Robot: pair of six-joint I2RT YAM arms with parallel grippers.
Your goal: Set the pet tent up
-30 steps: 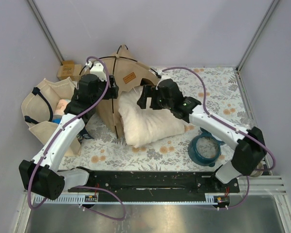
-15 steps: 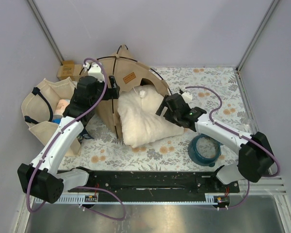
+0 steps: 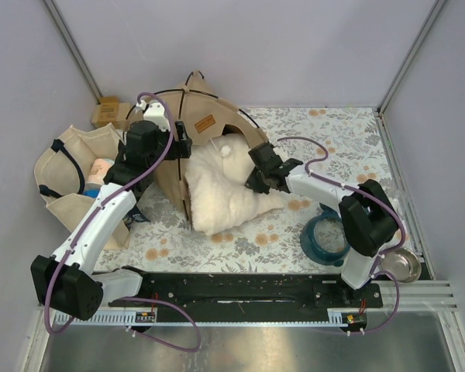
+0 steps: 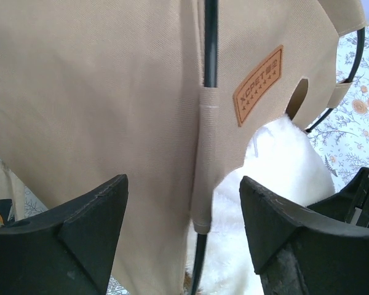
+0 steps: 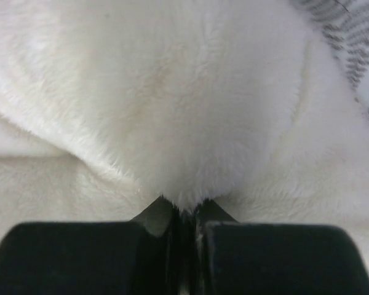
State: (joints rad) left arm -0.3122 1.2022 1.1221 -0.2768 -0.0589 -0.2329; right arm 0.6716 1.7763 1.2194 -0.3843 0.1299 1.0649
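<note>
The tent (image 3: 217, 107) stands upright just behind the pillow (image 3: 217, 194), its opening touching the pillow's far end. Left of the pillow, the left gripper (image 4: 183, 187) faces the tent wall, jaws apart either side of a dark pole (image 4: 210, 37). The right gripper (image 5: 183, 212) is at the pillow's right edge, jaws clamped on its fur

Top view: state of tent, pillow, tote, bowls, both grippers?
pet tent: standing
pillow: lying at tent's front, edge pinched
left gripper: open, astride tent pole
right gripper: shut on pillow
tote bag: slumped open
blue bowl: upright
metal bowl: upright
</note>
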